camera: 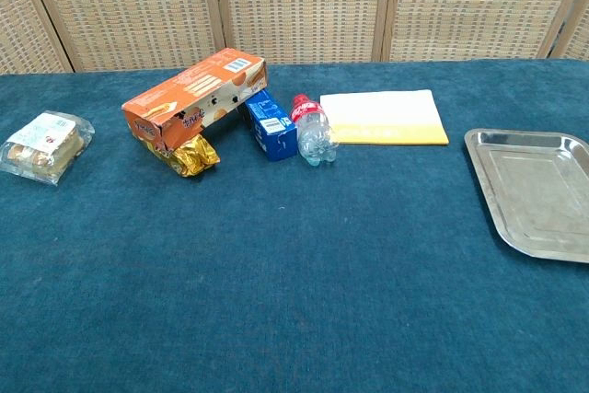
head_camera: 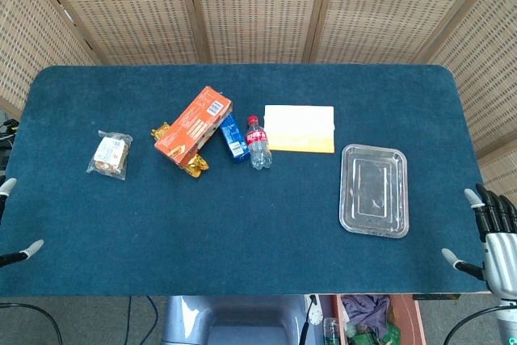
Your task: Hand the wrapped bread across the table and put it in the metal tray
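A broad stretch of bare blue cloth is seen along the near edge of the table (head_camera: 242, 232); the right hand (head_camera: 493, 240) is held beyond the right corner, fingers apart and holding nothing; of the left hand (head_camera: 16, 224) only fingertips are shown at the left edge, spread apart with nothing between them. The wrapped bread (head_camera: 110, 154), in crinkled clear film, lies far left, well apart from the shiny rectangular metal tray (head_camera: 374, 190) at the right; woven screens stand behind.

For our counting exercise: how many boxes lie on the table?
2: an orange box left of centre, and a small blue box between it and the bottle. None seems hidden.
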Controlling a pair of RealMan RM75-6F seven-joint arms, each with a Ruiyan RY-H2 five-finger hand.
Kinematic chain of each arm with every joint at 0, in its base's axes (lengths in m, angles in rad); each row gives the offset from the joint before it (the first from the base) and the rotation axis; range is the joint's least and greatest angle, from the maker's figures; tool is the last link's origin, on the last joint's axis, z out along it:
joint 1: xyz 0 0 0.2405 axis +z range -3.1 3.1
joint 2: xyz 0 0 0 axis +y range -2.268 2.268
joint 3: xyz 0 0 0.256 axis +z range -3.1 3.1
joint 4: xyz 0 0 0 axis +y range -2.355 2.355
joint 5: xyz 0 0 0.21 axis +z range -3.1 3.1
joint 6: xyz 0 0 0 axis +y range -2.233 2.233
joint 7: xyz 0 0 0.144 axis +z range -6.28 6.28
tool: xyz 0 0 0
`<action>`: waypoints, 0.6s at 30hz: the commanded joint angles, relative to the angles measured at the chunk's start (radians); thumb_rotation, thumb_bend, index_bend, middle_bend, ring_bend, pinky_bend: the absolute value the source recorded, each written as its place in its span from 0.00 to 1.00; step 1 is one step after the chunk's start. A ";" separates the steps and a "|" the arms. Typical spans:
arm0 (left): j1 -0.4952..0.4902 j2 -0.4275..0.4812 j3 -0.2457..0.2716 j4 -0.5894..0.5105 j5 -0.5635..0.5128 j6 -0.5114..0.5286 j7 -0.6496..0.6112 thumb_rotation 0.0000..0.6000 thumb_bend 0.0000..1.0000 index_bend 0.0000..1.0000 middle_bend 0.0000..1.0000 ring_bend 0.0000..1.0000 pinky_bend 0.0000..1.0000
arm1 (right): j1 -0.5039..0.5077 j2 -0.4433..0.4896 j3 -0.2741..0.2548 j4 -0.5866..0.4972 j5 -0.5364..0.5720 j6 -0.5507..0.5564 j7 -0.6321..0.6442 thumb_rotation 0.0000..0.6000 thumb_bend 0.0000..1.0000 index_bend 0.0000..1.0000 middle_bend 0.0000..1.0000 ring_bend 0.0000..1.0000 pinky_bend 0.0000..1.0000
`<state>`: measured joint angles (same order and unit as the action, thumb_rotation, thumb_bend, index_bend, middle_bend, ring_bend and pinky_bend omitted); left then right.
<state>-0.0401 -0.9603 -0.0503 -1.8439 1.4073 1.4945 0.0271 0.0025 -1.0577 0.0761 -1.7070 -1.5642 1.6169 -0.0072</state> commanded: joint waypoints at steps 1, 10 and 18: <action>0.000 -0.001 0.002 0.000 0.002 -0.001 0.002 1.00 0.00 0.00 0.00 0.00 0.00 | -0.001 0.001 0.000 0.000 0.000 0.001 0.002 1.00 0.00 0.00 0.00 0.00 0.00; -0.104 -0.065 -0.049 0.105 -0.054 -0.145 -0.007 1.00 0.00 0.00 0.00 0.00 0.00 | 0.003 0.009 0.002 -0.003 0.015 -0.015 0.016 1.00 0.00 0.00 0.00 0.00 0.00; -0.418 -0.251 -0.100 0.506 -0.056 -0.565 -0.054 1.00 0.00 0.00 0.00 0.00 0.00 | 0.024 -0.004 0.024 0.012 0.058 -0.049 0.001 1.00 0.00 0.00 0.00 0.00 0.00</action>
<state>-0.3064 -1.1046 -0.1210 -1.5251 1.3536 1.1094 -0.0129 0.0227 -1.0571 0.0962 -1.6987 -1.5131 1.5732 -0.0007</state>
